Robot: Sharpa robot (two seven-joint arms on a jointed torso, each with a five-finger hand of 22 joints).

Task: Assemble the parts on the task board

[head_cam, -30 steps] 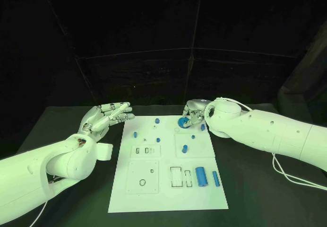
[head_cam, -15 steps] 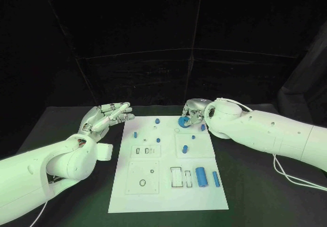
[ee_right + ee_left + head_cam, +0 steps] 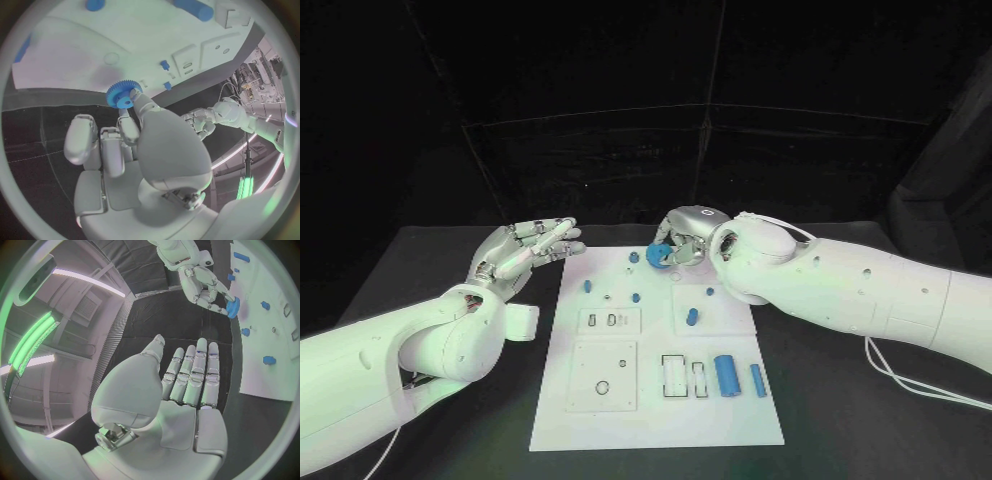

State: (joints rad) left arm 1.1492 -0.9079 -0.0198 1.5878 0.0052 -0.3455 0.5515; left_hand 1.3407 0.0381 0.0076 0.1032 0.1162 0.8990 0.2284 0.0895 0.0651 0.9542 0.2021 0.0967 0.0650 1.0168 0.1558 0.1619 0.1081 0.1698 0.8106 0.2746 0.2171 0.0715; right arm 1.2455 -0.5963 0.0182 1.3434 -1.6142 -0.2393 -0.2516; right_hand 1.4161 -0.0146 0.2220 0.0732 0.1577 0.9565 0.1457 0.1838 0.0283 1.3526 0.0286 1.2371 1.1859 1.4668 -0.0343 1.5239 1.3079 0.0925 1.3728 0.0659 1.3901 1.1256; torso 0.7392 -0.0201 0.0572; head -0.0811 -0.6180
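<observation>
**Right hand holding a blue gear over the far end of the board**

The right hand (image 3: 678,240) is pinching a blue toothed gear (image 3: 659,256) between its fingertips, holding it above the far edge of the white task board (image 3: 646,410). In the right wrist view the gear (image 3: 123,94) is sitting at the tips of the fingers (image 3: 129,122), with the board (image 3: 75,55) lying beyond it.

The left hand (image 3: 519,250) is hovering over the black tabletop (image 3: 848,420) just beside the board's far left corner, released, its fingers (image 3: 194,372) lying straight and close together with nothing in them. The left wrist view is also showing the right hand (image 3: 209,287) with the gear (image 3: 233,306) at the board's edge.

Several small blue pieces are lying on the board: a short peg (image 3: 633,256) just left of the gear, another peg (image 3: 586,285) nearer the left edge, a small one (image 3: 635,296) near the middle, and an oblong piece (image 3: 689,317) on the right half. At the near right, a thick blue cylinder (image 3: 726,372) is lying beside a thinner blue rod (image 3: 757,380), both pointing far to near.
</observation>
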